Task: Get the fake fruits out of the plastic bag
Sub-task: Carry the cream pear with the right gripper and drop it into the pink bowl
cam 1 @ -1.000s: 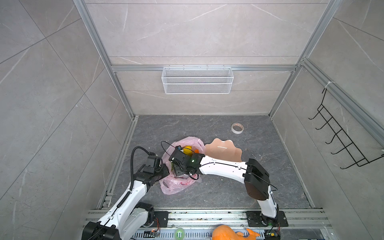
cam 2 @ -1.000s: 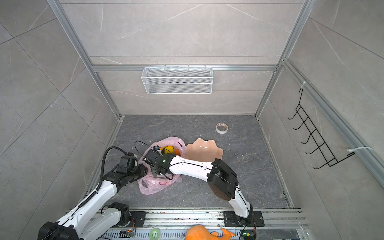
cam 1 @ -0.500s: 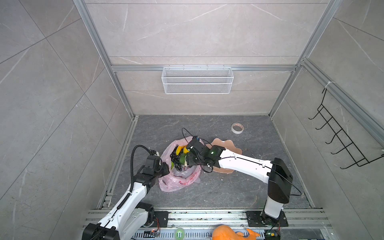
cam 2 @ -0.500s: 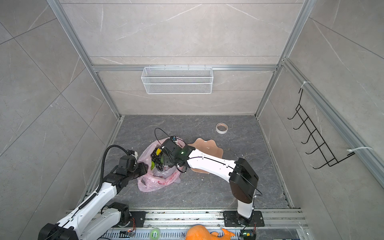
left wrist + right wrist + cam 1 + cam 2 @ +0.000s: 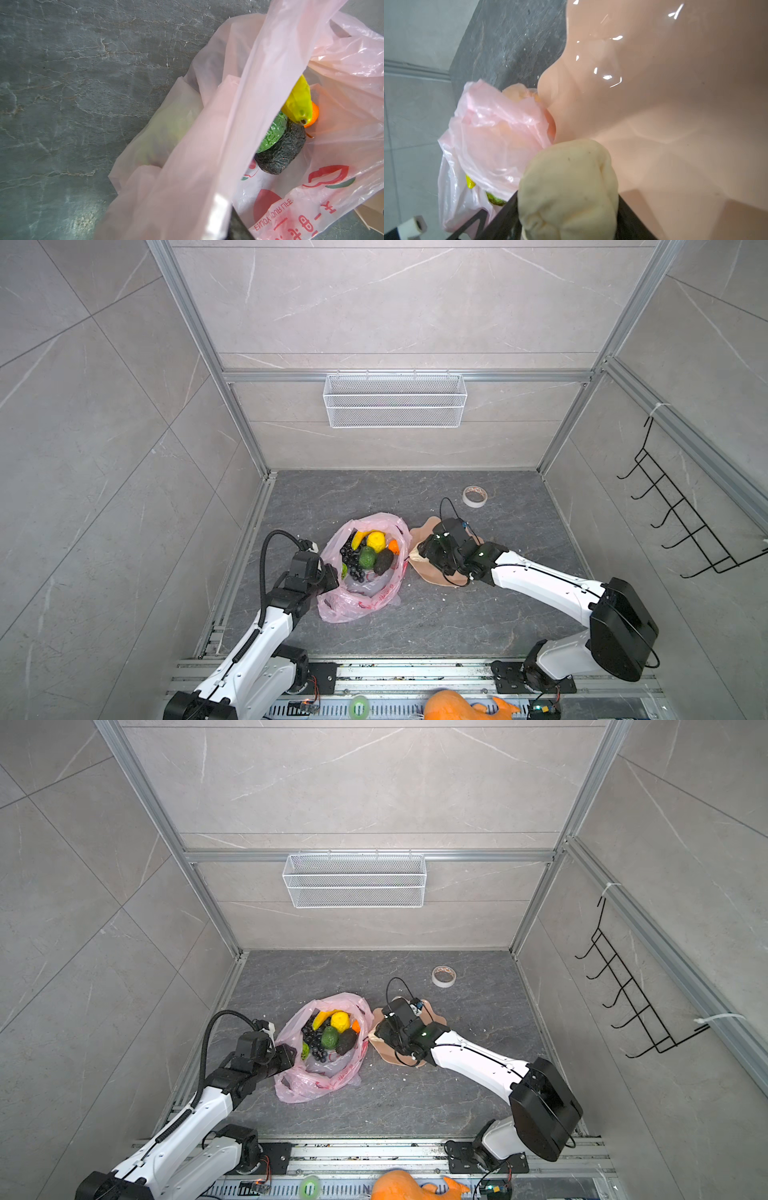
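a: where could it have gone wrong from there?

b: mostly at the right hand point(image 5: 426, 552). it was closed on the cream-white lumpy piece point(image 5: 566, 187) and held it over the edge of the peach plate point(image 5: 675, 104) nearest the plastic bag point(image 5: 361, 601). released too close to that scalloped rim, the piece would probably have rolled onto the table point(image 5: 415, 626) or back against the bag.

a: and the left hand point(image 5: 332, 574)?

b: it was pinched shut on the bag's rim and pulled a band of film taut, which held the mouth open. film that thin could have slipped or torn. then the mouth would have sagged over the fake fruits point(image 5: 370, 551).

a: what lay inside?

b: both top views showed 7 pieces: banana point(image 5: 358, 537), lemon point(image 5: 376, 541), orange point(image 5: 393, 546), green avocado point(image 5: 367, 558), dark avocado point(image 5: 383, 561), black grape bunch point(image 5: 351, 560) and a lime-green fruit point(image 5: 344, 570) tucked beside the left hand. they lay piled together, so lifting 1 might have tumbled the rest. the grapes looked awkward to pinch.

a: anything in the way?

b: the bag's wall seemed to touch the plate's edge in the right wrist view, so another reach in would have had to clear that film. the tape roll point(image 5: 474, 496) sat well apart, toward the back. the wire basket point(image 5: 395, 400) and hook rack point(image 5: 673, 522) hung on the walls, out of the way.
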Robot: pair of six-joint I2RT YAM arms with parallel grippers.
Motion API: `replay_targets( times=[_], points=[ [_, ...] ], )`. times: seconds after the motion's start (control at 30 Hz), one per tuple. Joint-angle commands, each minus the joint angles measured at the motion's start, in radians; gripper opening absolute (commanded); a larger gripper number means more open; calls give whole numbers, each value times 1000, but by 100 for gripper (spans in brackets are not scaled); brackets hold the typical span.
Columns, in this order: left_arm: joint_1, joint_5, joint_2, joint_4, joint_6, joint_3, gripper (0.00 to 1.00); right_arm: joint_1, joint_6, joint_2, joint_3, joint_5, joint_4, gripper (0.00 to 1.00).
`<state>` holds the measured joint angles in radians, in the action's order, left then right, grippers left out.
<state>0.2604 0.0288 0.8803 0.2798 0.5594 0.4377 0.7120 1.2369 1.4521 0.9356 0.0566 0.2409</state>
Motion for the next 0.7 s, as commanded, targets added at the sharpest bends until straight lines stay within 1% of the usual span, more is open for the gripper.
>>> replay_targets(
  times=[0.0,0.2,0.37,0.53,0.67],
  points=[
    [3,5,-20,-36,-24,-8,34,-69,155,-23,-73,-103,-174,62],
    [3,5,-43,-38,-25,-17,34,-168,298,54,-152,-219,-367,62],
    [3,5,-47,-40,-26,-19,34,-192,420,147,-197,-285,-538,62],
    [4,5,-49,-42,-27,-21,34,-192,504,181,-228,-284,-623,62],
    [5,4,-48,-44,-27,-20,34,-192,518,168,-234,-268,-602,64]
  ],
)
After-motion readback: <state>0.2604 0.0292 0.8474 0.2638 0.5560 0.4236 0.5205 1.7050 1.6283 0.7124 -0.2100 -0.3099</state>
